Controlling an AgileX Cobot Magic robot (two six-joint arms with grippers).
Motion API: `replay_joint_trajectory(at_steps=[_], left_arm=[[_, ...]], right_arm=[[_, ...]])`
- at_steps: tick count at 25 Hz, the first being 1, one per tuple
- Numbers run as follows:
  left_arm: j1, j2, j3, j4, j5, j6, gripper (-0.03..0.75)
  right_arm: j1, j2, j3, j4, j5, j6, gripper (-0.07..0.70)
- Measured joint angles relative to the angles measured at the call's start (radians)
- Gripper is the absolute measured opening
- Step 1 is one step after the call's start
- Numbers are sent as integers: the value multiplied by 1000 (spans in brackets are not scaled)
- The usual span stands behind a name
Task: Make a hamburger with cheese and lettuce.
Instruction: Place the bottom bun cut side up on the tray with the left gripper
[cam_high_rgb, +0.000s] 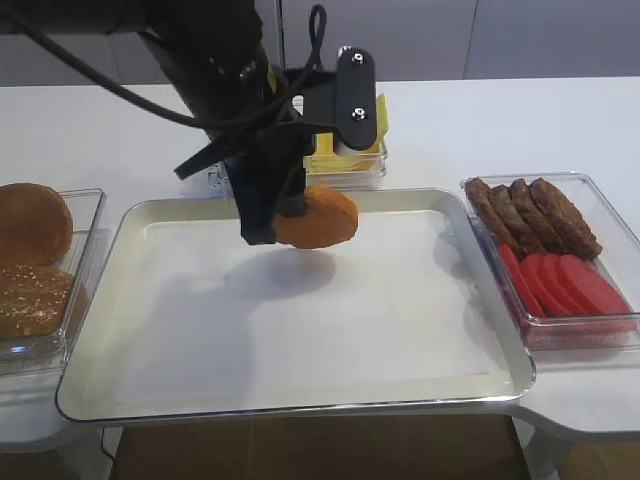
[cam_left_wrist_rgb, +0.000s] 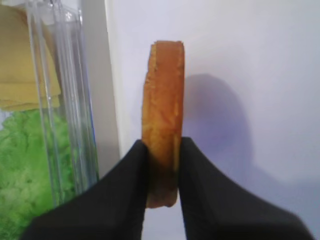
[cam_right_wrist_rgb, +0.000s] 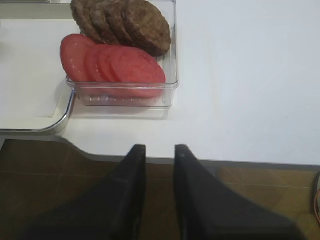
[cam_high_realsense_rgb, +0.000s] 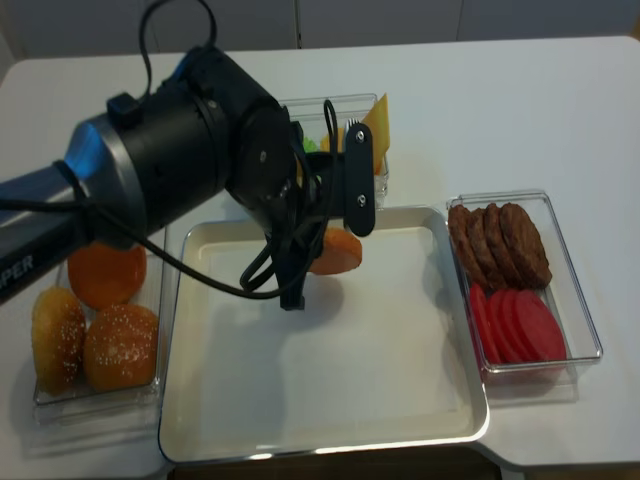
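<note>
My left gripper is shut on the hamburger's bun half, a round golden-brown piece. It holds the bun a little above the far middle of the metal tray. In the left wrist view the bun stands on edge between the black fingers. The cheese and the lettuce lie in a clear box to its left. The cheese also shows behind the arm. My right gripper is open with a narrow gap and empty, over the table's front edge.
A clear box at the right holds brown patties and red tomato slices. Another box at the left holds bun halves. The left arm's bulk hangs over the tray's far left.
</note>
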Motion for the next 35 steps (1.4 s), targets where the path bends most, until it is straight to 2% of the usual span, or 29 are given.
replay_joint_trajectory(at_steps=[8,35], left_arm=[[-16,28,0,11,-13,0,132],[-18,28,0,9,-9,-25,132]], right_arm=[[0,0,0,0,0,0,170],[0,0,0,0,0,0,170]])
